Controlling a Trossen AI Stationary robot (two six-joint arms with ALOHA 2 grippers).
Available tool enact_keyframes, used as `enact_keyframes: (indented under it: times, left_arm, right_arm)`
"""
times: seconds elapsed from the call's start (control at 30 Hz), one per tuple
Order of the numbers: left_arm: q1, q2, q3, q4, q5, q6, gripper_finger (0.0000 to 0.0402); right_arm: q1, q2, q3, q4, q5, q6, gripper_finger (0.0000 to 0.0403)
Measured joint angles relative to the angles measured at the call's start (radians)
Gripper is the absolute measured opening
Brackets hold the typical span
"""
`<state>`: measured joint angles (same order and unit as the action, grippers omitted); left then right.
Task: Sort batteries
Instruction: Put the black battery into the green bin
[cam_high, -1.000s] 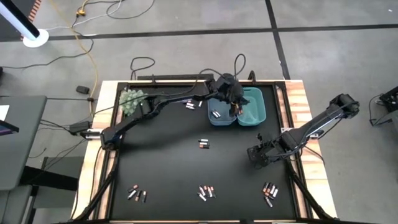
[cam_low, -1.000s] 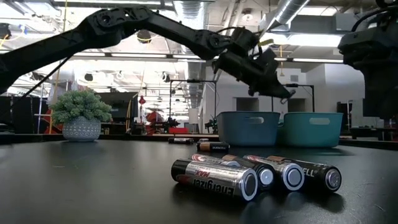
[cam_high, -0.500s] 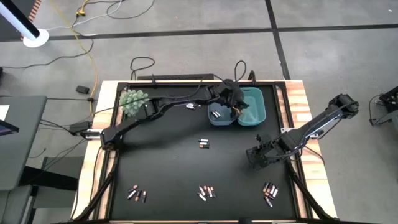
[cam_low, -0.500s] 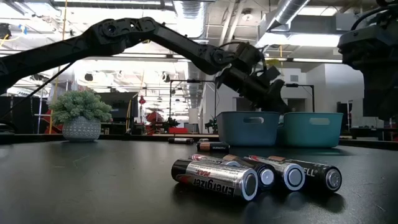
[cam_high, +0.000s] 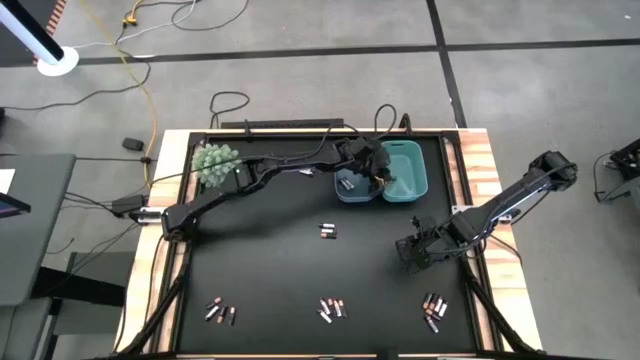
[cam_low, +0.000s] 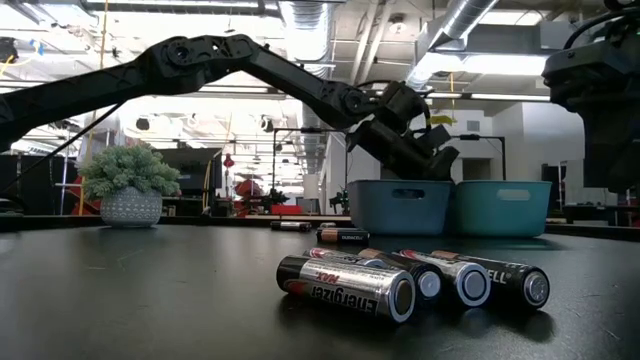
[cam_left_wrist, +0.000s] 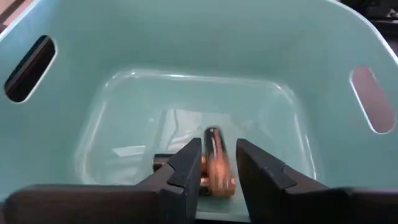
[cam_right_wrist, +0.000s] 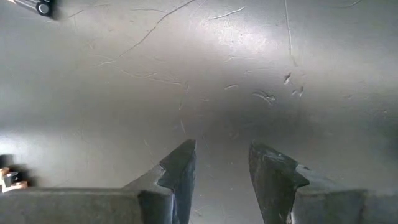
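From above, the left gripper (cam_high: 378, 178) hangs over the teal bin (cam_high: 410, 172). Its wrist camera shows more: the fingers parted around a copper-ended battery (cam_left_wrist: 214, 163), maybe loose. The right gripper (cam_right_wrist: 219, 163) waits open, holding nothing.

Overhead and table-level views share the teal bin (cam_high: 406, 170); wrist cameras close

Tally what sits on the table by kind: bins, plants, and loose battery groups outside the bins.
Bins: 2 (blue bin, teal bin)
Potted plant: 1
Loose battery groups: 5
Total: 8
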<state>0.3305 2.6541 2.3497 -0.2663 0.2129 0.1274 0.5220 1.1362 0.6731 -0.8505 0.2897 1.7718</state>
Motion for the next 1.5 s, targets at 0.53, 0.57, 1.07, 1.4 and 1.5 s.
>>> enact_keyframes:
  times: [0.53, 0.57, 1.07, 1.4, 1.5]
  left_arm:
    - [0.000, -0.018, 0.006, -0.015, -0.004, 0.021, 0.0110]
    - [0.001, -0.024, 0.006, -0.012, -0.004, 0.024, 0.0110]
    - [0.006, -0.140, 0.006, -0.052, -0.054, 0.052, 0.0110]
    - [0.047, -0.337, 0.006, -0.346, -0.245, 0.237, 0.0110]
    - [0.109, -0.374, 0.005, -0.442, -0.211, 0.208, 0.0110]
  right_arm:
    - [0.000, 0.000, 0.000, -0.001, 0.000, 0.002, 0.0163]
    - [0.000, 0.000, 0.000, 0.000, 0.000, 0.003, 0.0163]
    - [-0.001, 0.000, 0.001, 0.002, 0.000, 0.009, 0.0163]
    - [-0.004, 0.000, 0.001, -0.002, 0.000, 0.011, 0.0163]
    - [-0.014, 0.000, 0.001, -0.002, 0.000, 0.010, 0.0163]
